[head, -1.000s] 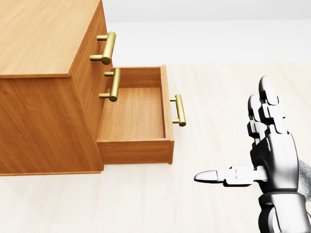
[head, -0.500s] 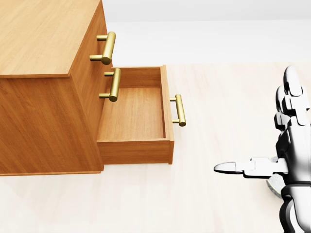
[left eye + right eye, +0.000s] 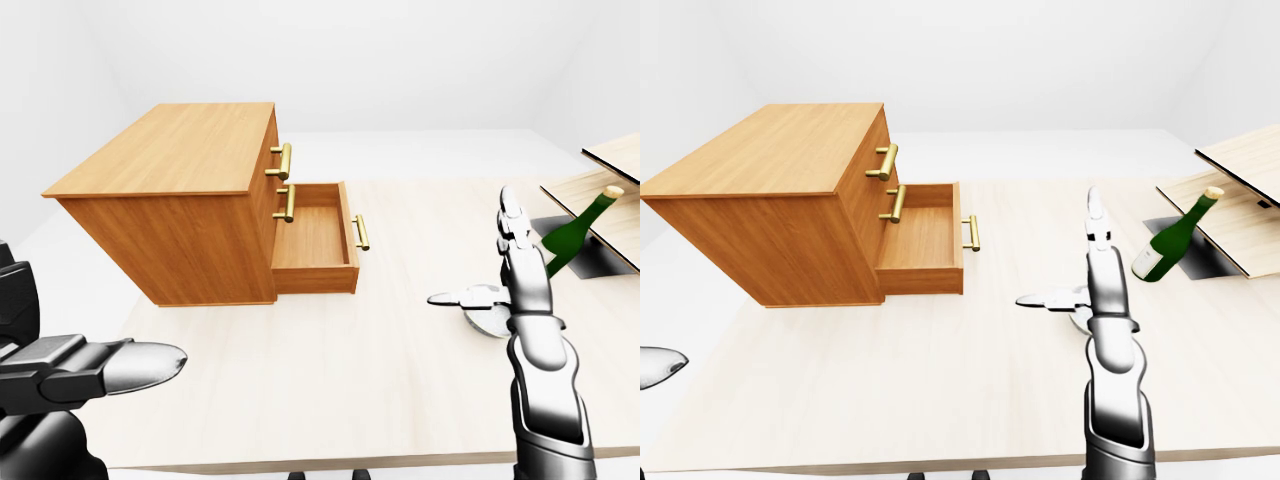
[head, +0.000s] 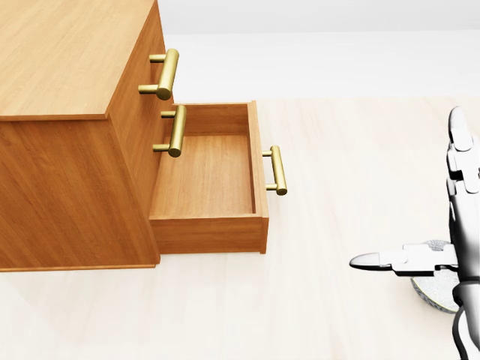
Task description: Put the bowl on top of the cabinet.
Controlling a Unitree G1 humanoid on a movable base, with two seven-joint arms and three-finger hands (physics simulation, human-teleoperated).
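Pale, faintly grained wood makes up the counter [image 3: 300, 370], and white walls close in behind it. Nothing of the job looks done yet. The bowl [image 4: 435, 291] sits on the counter toward its right edge, well apart from the cabinet [image 3: 170, 150], whose flat top carries nothing. I judge that the grasp, the lift, the carry across and the set-down are all left to do.

The right hand [image 3: 527, 295] stands upright just beside the bowl and partly hides it. Its fingers are spread, two pointing straight up and the thumb jutting sideways toward the cabinet, with nothing held. I cannot tell whether it touches the bowl. The left hand [image 3: 60, 365] hangs off the counter's near left corner, one finger stretched out and the hand empty.

The bowl looks small, round and shallow, with a speckled grey, stony finish. The cabinet is a boxy block of warm, matte, orange-brown wood. Its lowest drawer [image 3: 312, 240] is pulled out and bare inside, and each drawer has a polished brass bar handle [image 3: 360, 232]. Both hands are glossy silver and black metal in jointed segments. A dark green glass bottle [image 3: 575, 232] leans near the counter's far right corner, under slanted wooden boards [image 3: 1240, 160].
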